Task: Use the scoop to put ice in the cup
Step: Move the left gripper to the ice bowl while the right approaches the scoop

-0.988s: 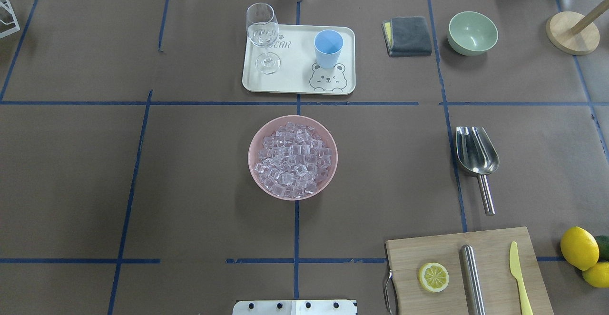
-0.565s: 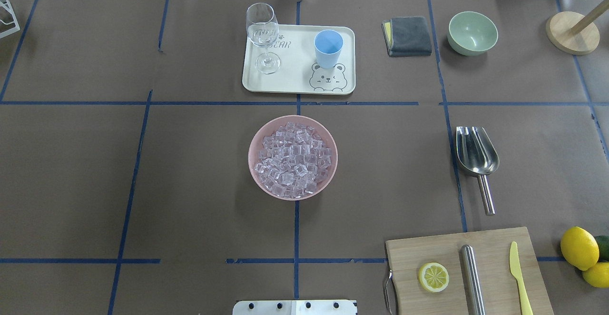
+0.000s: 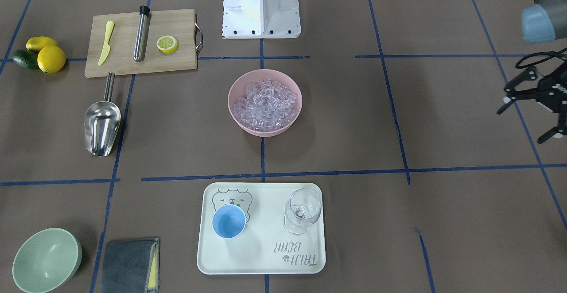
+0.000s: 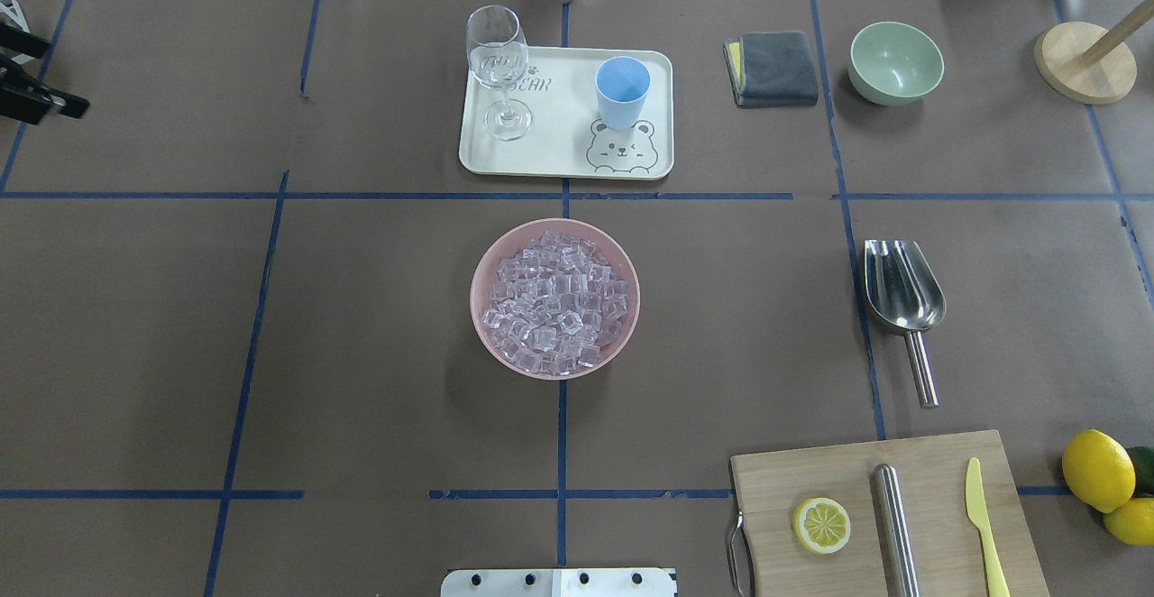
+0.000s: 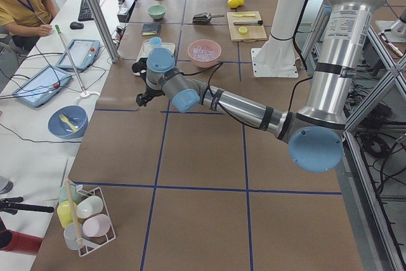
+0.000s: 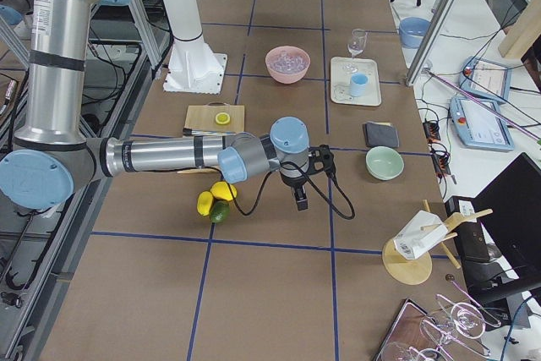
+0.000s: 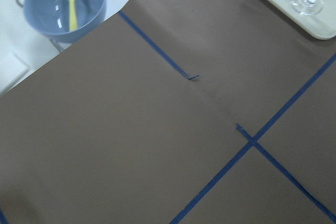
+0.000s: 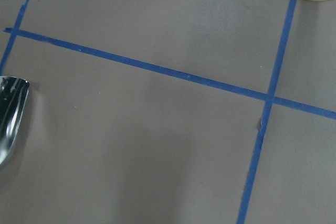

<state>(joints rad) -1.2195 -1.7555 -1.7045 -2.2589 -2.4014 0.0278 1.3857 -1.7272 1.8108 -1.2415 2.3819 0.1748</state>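
Scoop [image 4: 902,295] not yet picked up; the task stands at its first step.
It lies at 3 o'clock from the pink bowl [image 4: 474,299] of ice [image 4: 554,304], with the cup [image 4: 622,92] on the tray [image 4: 559,142] at 12 o'clock. The left gripper [image 3: 520,126] hangs empty, fingers spread; the right gripper's [image 6: 302,199] fingers are spread too. Next, likely, the right arm reaches for the handle at the scoop's 6 o'clock end.

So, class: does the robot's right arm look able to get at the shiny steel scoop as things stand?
Probably yes. The shiny steel scoop lies alone on the table, nothing on or against it, and the right hand hangs close by.
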